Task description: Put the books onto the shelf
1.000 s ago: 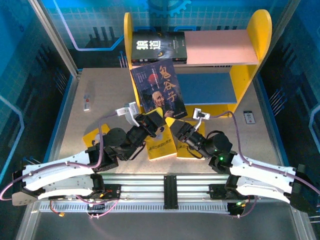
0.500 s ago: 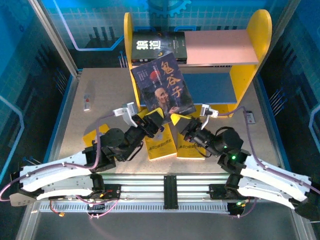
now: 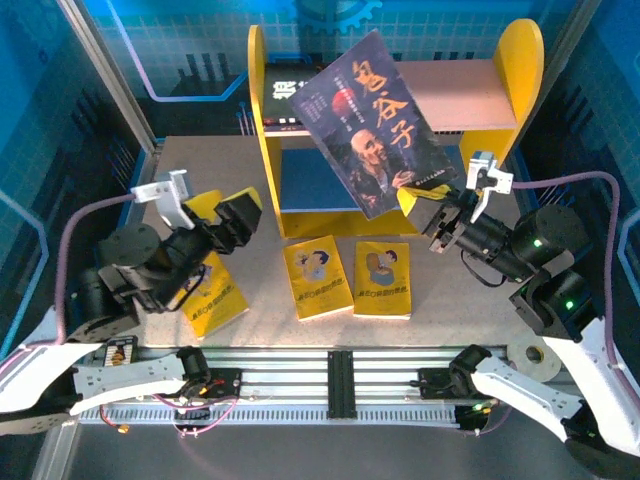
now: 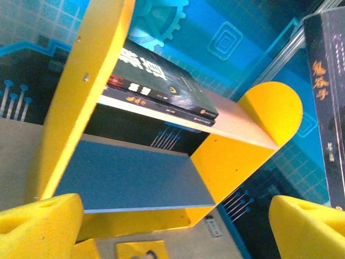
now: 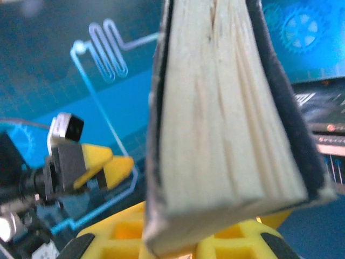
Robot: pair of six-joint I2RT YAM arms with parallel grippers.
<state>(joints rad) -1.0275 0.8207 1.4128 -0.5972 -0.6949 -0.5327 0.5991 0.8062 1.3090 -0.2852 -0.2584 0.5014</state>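
We see the right gripper (image 3: 415,200) clamped on the dark portrait book (image 3: 372,125), tilted before the shelf (image 3: 470,95); the left gripper (image 3: 238,213) hangs empty, jaws apart, near a yellow book (image 3: 218,298)

Top centre of the overhead view: shelf (image 3: 470,95), at the far side of the table (image 3: 440,300). On its upper board, left end, two stacked books (image 3: 287,98). In front of the shelf a raised book (image 3: 375,125), tilted, overlaps the stack and both boards. The right gripper (image 3: 418,200) pinches its lower right corner. Below the shelf, three lie flat in a row: left book (image 3: 215,295) partly under the left gripper (image 3: 228,205), middle book (image 3: 317,277), and right book (image 3: 383,280) just beside it.
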